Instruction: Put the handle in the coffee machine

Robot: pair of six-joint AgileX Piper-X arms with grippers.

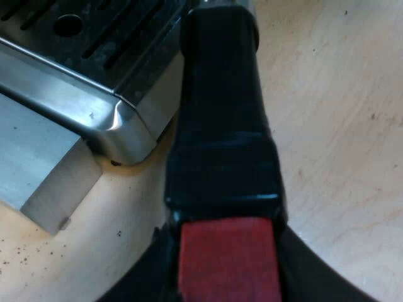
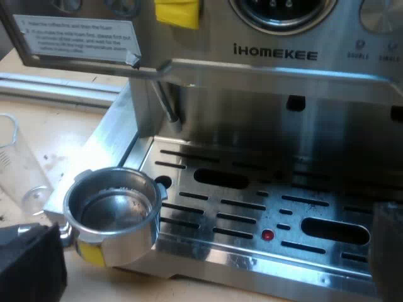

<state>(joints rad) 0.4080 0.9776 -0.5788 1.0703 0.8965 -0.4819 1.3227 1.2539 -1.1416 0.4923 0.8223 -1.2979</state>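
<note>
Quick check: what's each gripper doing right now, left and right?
Left gripper: closed on the handle, at its red end.
Right gripper: open, holding nothing, in front of the espresso machine.

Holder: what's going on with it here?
The left gripper has its fingers shut on the holder's dark handle, near the red end. The basket is low at the tray's corner, not yet locked into the machine. The right gripper faces the machine's front, fingers open, holding nothing. A glass stands nearby.
</note>
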